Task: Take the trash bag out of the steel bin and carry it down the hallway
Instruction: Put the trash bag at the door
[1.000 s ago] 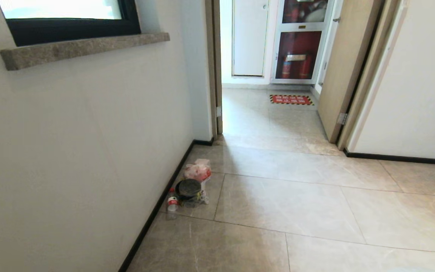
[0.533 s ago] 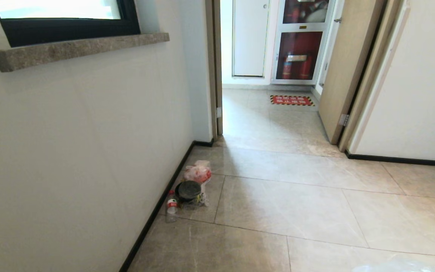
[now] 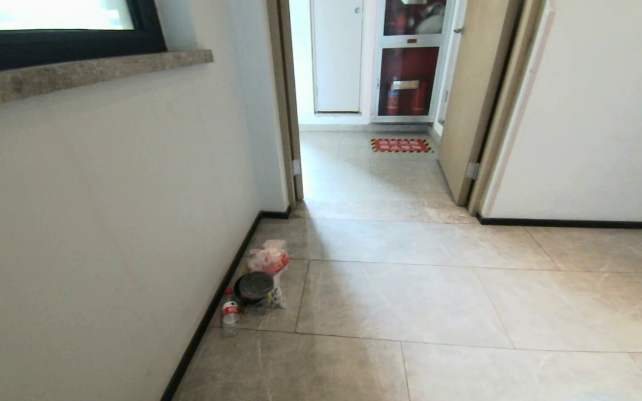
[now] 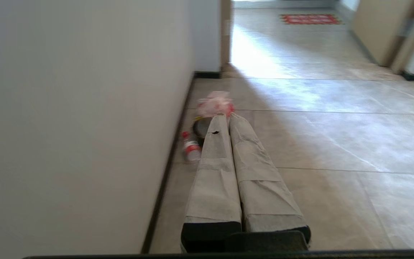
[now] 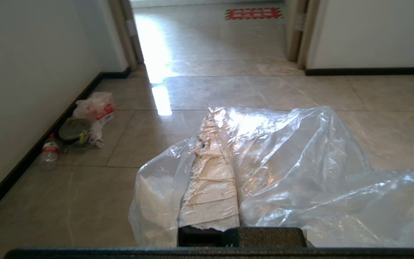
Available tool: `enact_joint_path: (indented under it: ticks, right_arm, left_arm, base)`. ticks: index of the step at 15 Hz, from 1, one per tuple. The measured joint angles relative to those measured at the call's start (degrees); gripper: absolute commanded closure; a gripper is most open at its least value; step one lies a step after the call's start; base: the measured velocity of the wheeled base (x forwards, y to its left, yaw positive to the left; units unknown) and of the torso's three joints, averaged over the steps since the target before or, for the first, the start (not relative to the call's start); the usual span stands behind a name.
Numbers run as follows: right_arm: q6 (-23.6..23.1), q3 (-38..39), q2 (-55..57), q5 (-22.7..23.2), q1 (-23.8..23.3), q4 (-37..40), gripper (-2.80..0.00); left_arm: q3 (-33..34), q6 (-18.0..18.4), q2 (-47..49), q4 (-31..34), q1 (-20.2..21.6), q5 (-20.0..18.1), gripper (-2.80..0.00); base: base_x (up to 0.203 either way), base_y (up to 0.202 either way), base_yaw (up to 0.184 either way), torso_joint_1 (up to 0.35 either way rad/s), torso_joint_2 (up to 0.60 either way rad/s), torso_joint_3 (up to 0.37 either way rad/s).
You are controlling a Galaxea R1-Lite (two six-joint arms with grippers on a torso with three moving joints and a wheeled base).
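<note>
The thin, clear, wrinkled plastic trash bag [image 5: 293, 172] shows only in the right wrist view, draped over the right gripper [image 5: 212, 120], whose taped fingers are clamped together on its film. The left gripper [image 4: 223, 118], pressed together and empty, points level along the glossy beige-tiled hallway [image 3: 410, 301]. In the head view, litter lies at eight o'clock: a small plastic bottle [image 3: 230, 314] and a dark round container [image 3: 254, 287].

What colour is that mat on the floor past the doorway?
Red mat with a yellow-and-black striped border, clearest in the head view.
</note>
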Motion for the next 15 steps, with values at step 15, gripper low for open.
enact_joint_path:
  ticks: [15]
  right_arm:
    - [0.02, 0.0, 0.0, 0.02, 0.0, 0.07, 0.0]
  left_arm:
    - [0.0, 0.0, 0.0, 0.0, 0.0, 0.05, 0.0]
  base:
    - [0.047, 0.0, -0.012, 0.001, 0.0, 0.001]
